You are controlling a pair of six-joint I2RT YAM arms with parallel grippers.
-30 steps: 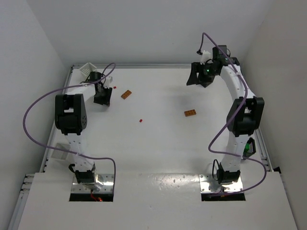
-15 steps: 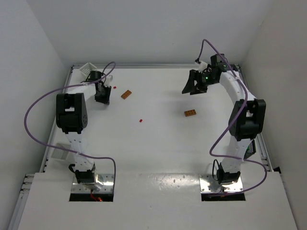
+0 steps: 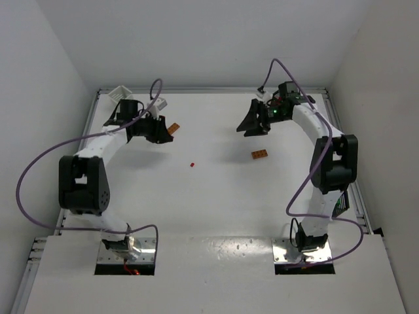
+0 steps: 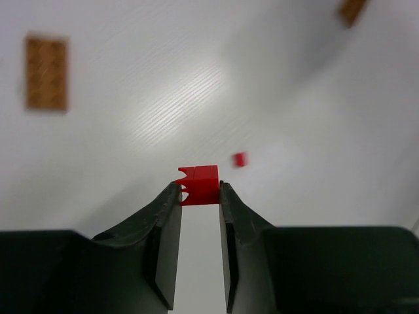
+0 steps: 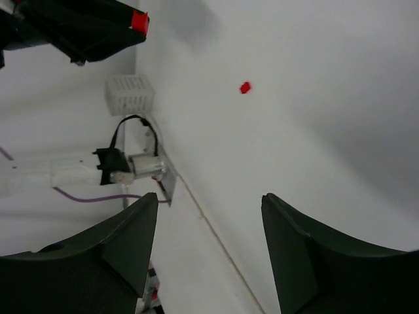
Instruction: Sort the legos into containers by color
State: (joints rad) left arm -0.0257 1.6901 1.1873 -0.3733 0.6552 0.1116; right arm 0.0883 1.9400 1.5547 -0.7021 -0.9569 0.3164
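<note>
Pinching a red brick (image 4: 204, 180) between its nearly closed fingers, the left end effector (image 4: 198, 195) hung clear of the worktop (image 3: 216, 196), with the brick lifted off the surface. A second before, it had pointed down by the far left corner with its jaws wider and a red speck lying just beside it; that speck was now gone from the worktop. The end effector had also swung right, to just beside the near orange plate (image 3: 173, 129), while the arm's elbow had dropped toward the near edge. A loose red bit (image 3: 192, 165) lay in the middle, unmoved, and a second orange plate (image 3: 259, 154) sat right of it, also unmoved. The white basket (image 3: 120, 93) stayed in the far left corner. The right end effector (image 5: 209, 199) stood wide open and held nothing; it had slid left and nearer from the far right corner and now hovered above and beyond the second plate.
</note>
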